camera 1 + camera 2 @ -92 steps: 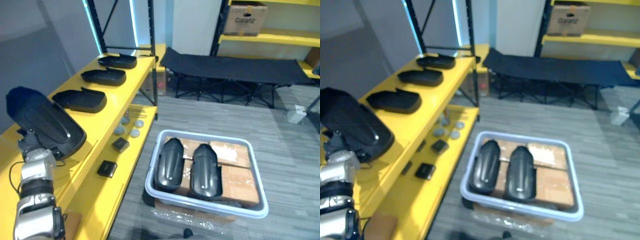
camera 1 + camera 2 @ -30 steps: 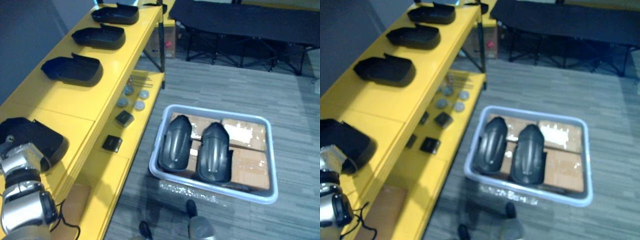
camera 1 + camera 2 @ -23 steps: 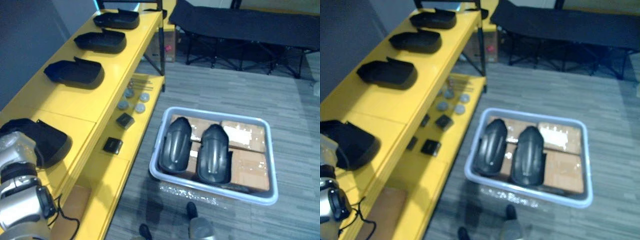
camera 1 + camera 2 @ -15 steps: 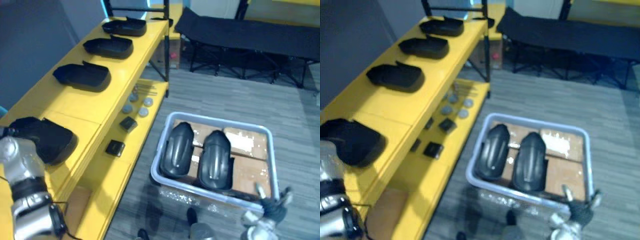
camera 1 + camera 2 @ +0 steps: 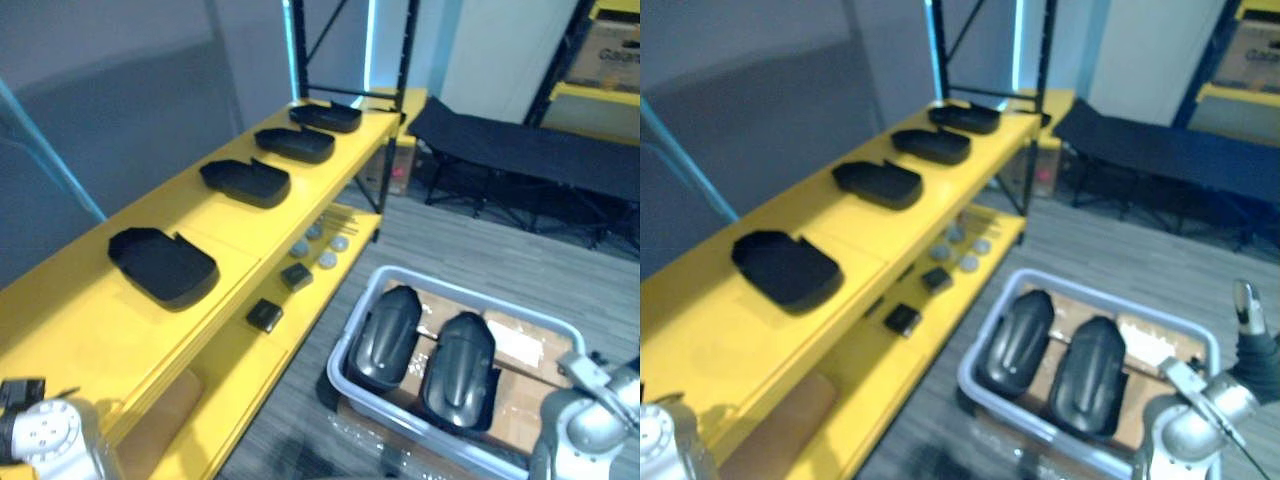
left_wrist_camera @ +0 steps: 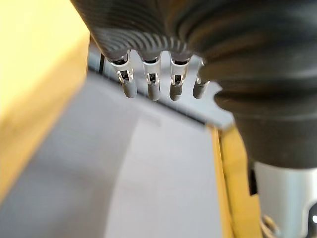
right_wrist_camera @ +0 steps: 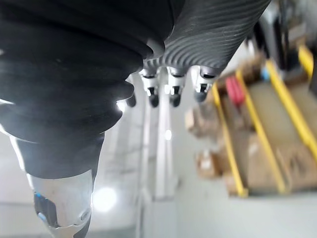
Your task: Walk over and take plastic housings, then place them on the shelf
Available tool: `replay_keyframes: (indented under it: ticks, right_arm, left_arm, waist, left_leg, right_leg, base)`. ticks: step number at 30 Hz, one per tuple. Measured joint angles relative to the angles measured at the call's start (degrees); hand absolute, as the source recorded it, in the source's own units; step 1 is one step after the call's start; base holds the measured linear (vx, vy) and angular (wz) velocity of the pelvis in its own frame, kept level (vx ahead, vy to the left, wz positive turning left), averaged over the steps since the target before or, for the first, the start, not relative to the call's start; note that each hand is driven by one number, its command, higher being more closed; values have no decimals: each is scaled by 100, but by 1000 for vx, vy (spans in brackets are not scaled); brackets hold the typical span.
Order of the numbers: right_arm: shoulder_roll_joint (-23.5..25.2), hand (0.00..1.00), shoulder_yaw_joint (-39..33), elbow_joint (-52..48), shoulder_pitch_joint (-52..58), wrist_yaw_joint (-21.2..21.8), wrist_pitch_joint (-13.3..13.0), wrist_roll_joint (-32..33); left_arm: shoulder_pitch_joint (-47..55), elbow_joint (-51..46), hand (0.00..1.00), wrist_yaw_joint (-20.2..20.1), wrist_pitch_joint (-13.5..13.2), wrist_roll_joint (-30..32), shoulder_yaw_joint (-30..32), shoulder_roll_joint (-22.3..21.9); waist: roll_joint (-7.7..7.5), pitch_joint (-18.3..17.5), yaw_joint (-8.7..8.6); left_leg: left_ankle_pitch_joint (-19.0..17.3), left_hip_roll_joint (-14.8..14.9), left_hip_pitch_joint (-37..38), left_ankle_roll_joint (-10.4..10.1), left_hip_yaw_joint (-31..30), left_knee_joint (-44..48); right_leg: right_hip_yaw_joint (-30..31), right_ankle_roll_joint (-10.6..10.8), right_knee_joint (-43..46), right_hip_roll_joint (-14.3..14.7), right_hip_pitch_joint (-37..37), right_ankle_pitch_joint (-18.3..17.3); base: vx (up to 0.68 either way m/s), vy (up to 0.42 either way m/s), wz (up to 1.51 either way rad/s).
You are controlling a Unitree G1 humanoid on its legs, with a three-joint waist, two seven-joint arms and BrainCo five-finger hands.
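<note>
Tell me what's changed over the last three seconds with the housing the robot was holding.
The left robot hand lowered the black plastic housing onto the yellow shelf, let go and drew back, open and empty. The right robot hand has come into view by the white bin. The three farther shelf housings and the two bin housings stayed put.

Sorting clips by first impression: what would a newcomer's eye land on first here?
The bright yellow shelf along the robot's left, with four black plastic housings spaced in a row on its top level. Next, the pale bin on the floor beside it, where two more housings lie side by side on cardboard.
</note>
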Motion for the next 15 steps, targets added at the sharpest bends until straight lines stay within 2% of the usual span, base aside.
replay_keyframes:
  ticks: [1, 3, 6, 8, 10, 11, 13, 14, 15]
  right_arm:
    - [-11, 0, 166, 16, -94, 117, 3, 106]
    - [-83, 0, 447, 136, -276, 282, 40, 159]
    - [-218, 0, 860, 488, -660, 648, 286, 280]
    - [-253, 0, 1027, 803, -896, 938, 624, 393]
    - [-303, 0, 1111, 935, -975, 1104, 809, 449]
    - [-361, 0, 1164, 980, -1016, 1256, 950, 557]
    - [-388, 0, 1161, 997, -1035, 1419, 1026, 609]
    - [-420, 0, 1163, 1086, -1079, 1545, 1060, 656]
    - [-425, 0, 1163, 1163, -1092, 1629, 1063, 672]
  left_arm:
    - [75, 112, 0, 53, 15, -1, 130, -43]
    - [163, 416, 0, 16, 144, -25, 296, -46]
    - [459, 1261, 0, -680, 349, -190, 404, -46]
    - [724, 1981, 0, -1912, 549, -540, 325, -50]
    - [956, 2521, 0, -2775, 683, -629, 39, -64]
    - [1228, 2596, 0, -3410, 531, -468, -123, -78]
    - [1447, 2769, 0, -4078, 492, -477, -210, -10]
    - [1578, 3141, 0, -4702, 336, -513, -255, 100]
    - [1604, 3384, 0, -5014, 248, -525, -255, 166]
  waist:
    - [-9, -6, 82]
    - [-43, -23, 129]
    - [-91, -79, 255]
    - [-151, -67, 355]
    - [-169, -63, 422]
    - [-185, -53, 448]
    - [-156, -28, 447]
    - [-23, -18, 466]
    - [44, -16, 467]
  left_leg:
    - [31, -7, -57, -6, -88, -6]
    - [111, -29, -130, -6, -270, -13]
    - [157, -42, -270, -12, -496, -9]
    - [179, -64, -278, -13, -635, 13]
    - [177, -86, -284, -14, -680, 13]
    - [174, -132, -317, -9, -750, 11]
    - [180, -185, -352, 9, -811, -8]
    - [177, -238, -340, 46, -804, -16]
    - [175, -269, -331, 54, -795, -17]
  right_leg:
    - [-109, -4, 12, -3, 3, -2]
    - [-282, 7, 14, -12, 34, 6]
    - [-516, 7, 16, -20, 37, 9]
    - [-620, 4, 16, -33, 92, 5]
    - [-716, 7, 17, -65, 139, -8]
    - [-762, 53, 18, -122, 165, -43]
    - [-862, 92, 62, -188, 169, -74]
    - [-870, 110, 111, -222, 163, -87]
    - [-868, 116, 116, -253, 165, -84]
  base:
    - [-37, -33, 48]
    - [-25, -39, 48]
    - [18, -32, 39]
    - [64, -6, 34]
    - [50, 15, 22]
    - [43, 40, 30]
    - [26, 39, 26]
    - [5, 34, 8]
    - [2, 32, 1]
